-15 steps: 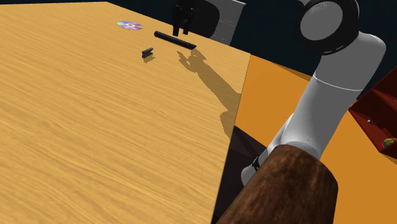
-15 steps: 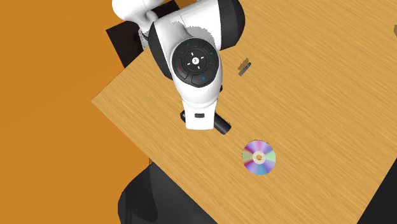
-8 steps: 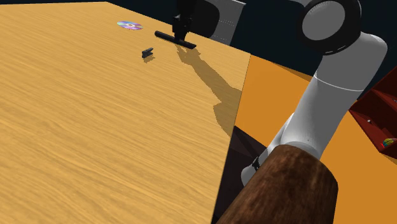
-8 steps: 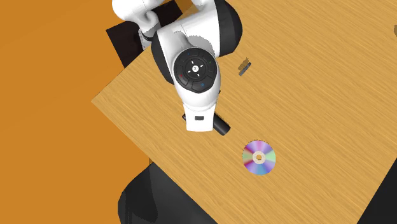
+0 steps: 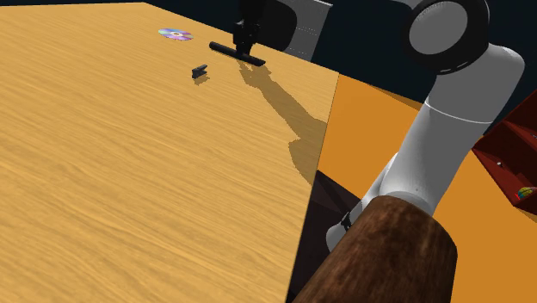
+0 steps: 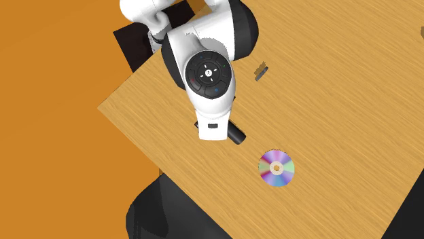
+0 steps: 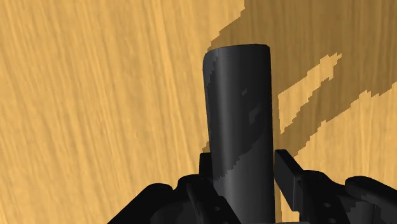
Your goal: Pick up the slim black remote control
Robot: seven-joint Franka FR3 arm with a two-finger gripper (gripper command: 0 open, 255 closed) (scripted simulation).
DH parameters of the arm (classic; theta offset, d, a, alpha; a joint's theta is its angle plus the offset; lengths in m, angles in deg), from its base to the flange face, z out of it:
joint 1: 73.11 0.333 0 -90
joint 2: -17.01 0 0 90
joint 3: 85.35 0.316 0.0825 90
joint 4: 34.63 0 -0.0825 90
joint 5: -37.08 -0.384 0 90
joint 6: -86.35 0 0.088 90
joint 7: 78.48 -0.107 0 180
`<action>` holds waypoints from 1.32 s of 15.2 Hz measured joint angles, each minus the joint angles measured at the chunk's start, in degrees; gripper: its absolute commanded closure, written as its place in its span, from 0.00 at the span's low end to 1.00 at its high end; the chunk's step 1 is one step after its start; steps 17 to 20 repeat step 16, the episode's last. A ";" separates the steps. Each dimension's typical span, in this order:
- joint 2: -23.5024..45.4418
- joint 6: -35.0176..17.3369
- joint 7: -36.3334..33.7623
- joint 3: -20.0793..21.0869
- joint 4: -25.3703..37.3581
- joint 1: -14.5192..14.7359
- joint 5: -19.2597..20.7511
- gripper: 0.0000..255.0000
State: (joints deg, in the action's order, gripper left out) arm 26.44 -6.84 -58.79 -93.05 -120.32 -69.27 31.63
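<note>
The arm (image 6: 207, 75) hid most of the remote (image 6: 236, 134) in the second exterior view's centre; the small dark thing (image 6: 260, 70) nearby, perhaps a clip, was too small to tell.

Rainbow-sheen disc (image 5: 175, 34) (image 6: 276, 168) flat on wood-grain table (image 5: 129, 172) (image 6: 340, 102), near gripper (image 5: 244, 41), not touching it. Small dark object (image 5: 200, 71) (image 6: 260, 70) on same table, also near gripper, apart from disc. Orange floor (image 5: 387, 129) (image 6: 54, 136) past table edge nearest gripper.

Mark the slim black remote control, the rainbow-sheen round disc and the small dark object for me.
slim black remote control (image 7: 240, 114), wrist view, middle of its upper face.
rainbow-sheen round disc (image 6: 276, 168), second exterior view, its centre hub.
small dark object (image 5: 200, 71), shoulder view, its middle.
</note>
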 measured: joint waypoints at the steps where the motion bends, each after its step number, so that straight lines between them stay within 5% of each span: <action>1: 0.04 0.42 -0.05 0.01 0.35 0.01 0.00 1.00; 16: 4.11 13.05 -0.63 -0.14 16.88 -0.65 -0.63 1.00; 20: 4.11 13.05 -0.63 -0.14 16.88 -0.65 -0.63 1.00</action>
